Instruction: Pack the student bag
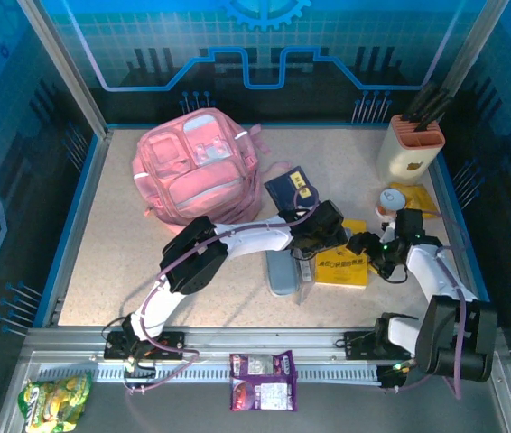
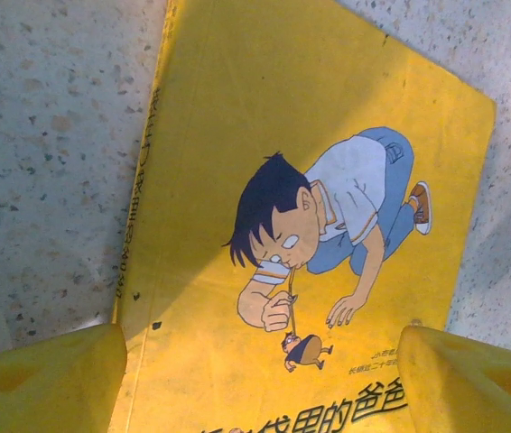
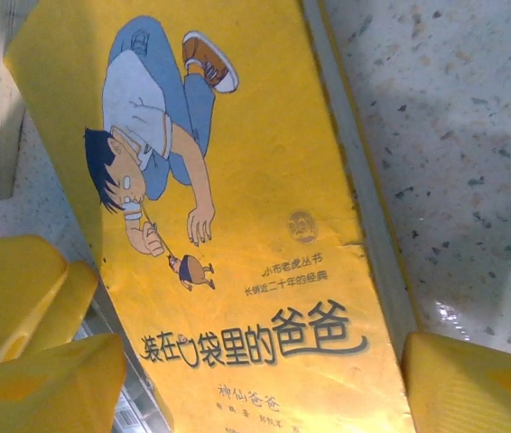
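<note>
One bag, pink, lies at the far left of the desk, close by the left arm and well apart from the right. Its pockets look shut from above, and its contents cannot be told. Judged progress: early, with nothing seen going in and every loose item still outside. Loose items on the desk: a yellow book right of centre, a grey case just to its left, and a dark notebook between the book and the bag. A small tin and a yellow packet lie near the right edge. One cream holder stands at the far right corner, with dark tools upright in it. Two packets lie on the near ledge, one purple and one green. The left claw is spread above the book cover, one finger over each side edge, with no grip visible. The right claw is likewise spread over the same book, gripping nothing. Left to do, as judged: lift the book, open the bag, load the items.
</note>
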### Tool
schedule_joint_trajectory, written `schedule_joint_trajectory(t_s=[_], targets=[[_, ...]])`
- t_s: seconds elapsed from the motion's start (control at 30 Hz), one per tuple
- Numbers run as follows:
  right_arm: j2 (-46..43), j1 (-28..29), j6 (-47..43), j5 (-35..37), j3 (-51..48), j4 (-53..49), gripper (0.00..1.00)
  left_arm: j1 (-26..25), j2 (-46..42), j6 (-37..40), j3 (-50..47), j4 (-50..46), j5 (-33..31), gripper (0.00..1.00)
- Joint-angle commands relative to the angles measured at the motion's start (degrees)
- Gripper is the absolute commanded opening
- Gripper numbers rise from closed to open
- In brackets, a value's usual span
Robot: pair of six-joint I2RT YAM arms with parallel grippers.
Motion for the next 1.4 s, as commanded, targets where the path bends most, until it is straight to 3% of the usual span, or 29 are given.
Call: schedule_joint_trajectory(t_s=[0.0, 0.1, 0.3, 0.7, 1.0, 1.37], targets=[[3.6, -1.9, -1.8, -1.9, 1.2, 1.6, 0.74, 0.2, 0.5, 2.0, 1.2, -3.1, 0.3, 0.80], [8.0, -2.0, -2.9, -3.7, 1.5, 4.1, 0.66, 0.3, 0.4, 2.6, 1.3, -3.3, 0.7, 0.79], [11.2, -1.1, -4.6, -3.4, 0.7, 4.5, 0.66, 0.4, 0.6, 2.3, 0.3, -2.6, 1.4, 0.78], [3.9, 0.3, -5.1, -7.5, 2.5, 0.5, 0.69, 0.0, 1.5, 2.1, 0.4, -0.6, 3.4, 0.74], [0.9, -0.3, -5.8, -10.7, 3.6, -0.4, 0.58, 0.0, 1.7, 2.3, 0.3, 0.0, 4.1, 0.72], [3.4, -1.0, -5.1, -13.8, 2.7, 1.2, 0.45, 0.0, 1.9, 2.2, 0.0, 1.0, 4.8, 0.71]])
